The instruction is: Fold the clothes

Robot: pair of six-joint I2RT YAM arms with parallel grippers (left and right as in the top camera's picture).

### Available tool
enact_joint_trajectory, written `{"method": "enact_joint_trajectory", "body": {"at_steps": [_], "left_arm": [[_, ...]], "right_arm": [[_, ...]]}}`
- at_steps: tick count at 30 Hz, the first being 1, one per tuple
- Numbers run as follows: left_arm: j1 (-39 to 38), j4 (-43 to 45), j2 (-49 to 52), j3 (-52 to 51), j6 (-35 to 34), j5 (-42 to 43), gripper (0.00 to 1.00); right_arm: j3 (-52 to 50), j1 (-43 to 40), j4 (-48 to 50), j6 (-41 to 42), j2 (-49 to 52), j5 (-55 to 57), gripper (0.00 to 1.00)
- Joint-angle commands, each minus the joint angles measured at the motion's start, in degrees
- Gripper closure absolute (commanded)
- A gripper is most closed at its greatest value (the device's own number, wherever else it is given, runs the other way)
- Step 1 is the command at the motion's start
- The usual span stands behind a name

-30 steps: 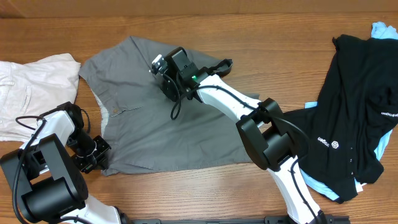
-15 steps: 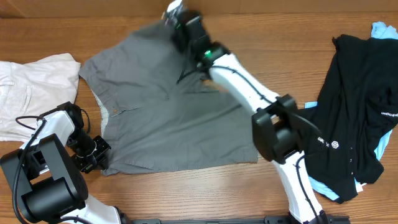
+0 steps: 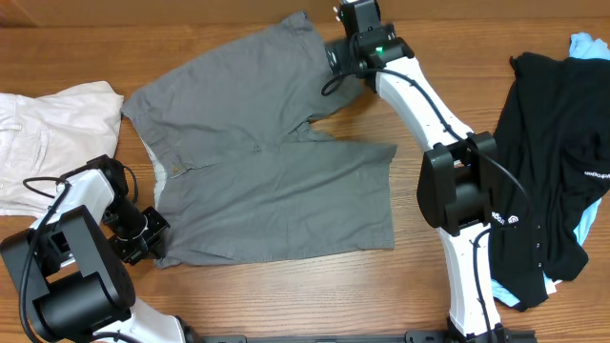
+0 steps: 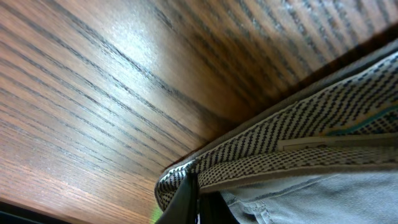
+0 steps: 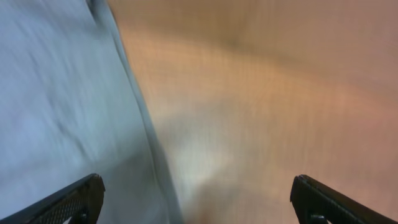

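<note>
The grey shorts (image 3: 257, 162) lie spread on the wooden table, one leg pointing to the far edge and the other to the right. My left gripper (image 3: 152, 236) sits at their near-left corner. In the left wrist view it (image 4: 194, 202) is shut on the waistband (image 4: 292, 155), whose dotted lining shows. My right gripper (image 3: 332, 57) hovers at the hem of the far leg. Its fingers (image 5: 78, 200) stand wide open with nothing between them. That view is blurred, with grey cloth (image 5: 56, 93) on the left and bare wood on the right.
Cream-white shorts (image 3: 48, 133) lie at the left edge. A black garment (image 3: 543, 162) with small white lettering is heaped at the right over a light-blue piece (image 3: 586, 44). The left arm's base (image 3: 210, 338) stands at the near-left corner.
My right gripper carried the folded-over leg from the middle of the shorts out to the far edge, laid it flat and opened. The left gripper has not moved.
</note>
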Motion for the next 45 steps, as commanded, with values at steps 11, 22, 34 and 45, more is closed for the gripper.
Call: {"method": "enact_joint_trajectory", "body": {"at_steps": [11, 22, 34, 45], "left_arm": [[0.0, 2.5, -0.1, 0.2, 0.7, -2.4, 0.96], [0.0, 4.7, -0.1, 0.2, 0.7, -2.9, 0.96], [0.0, 10.4, -0.1, 6.4, 0.9, -6.2, 0.96], [0.0, 3.0, -0.1, 10.3, 4.3, 4.1, 0.34]], "right_arm": [[-8.5, -6.7, -3.5, 18.1, 0.1, -27.5, 0.21], [-10.5, -6.0, 0.4, 18.3, 2.5, -30.6, 0.96], [-10.4, -14.4, -16.3, 19.6, 0.9, -22.4, 0.96], [-10.2, -15.1, -18.7, 18.7, -5.2, -23.5, 0.00]]}}
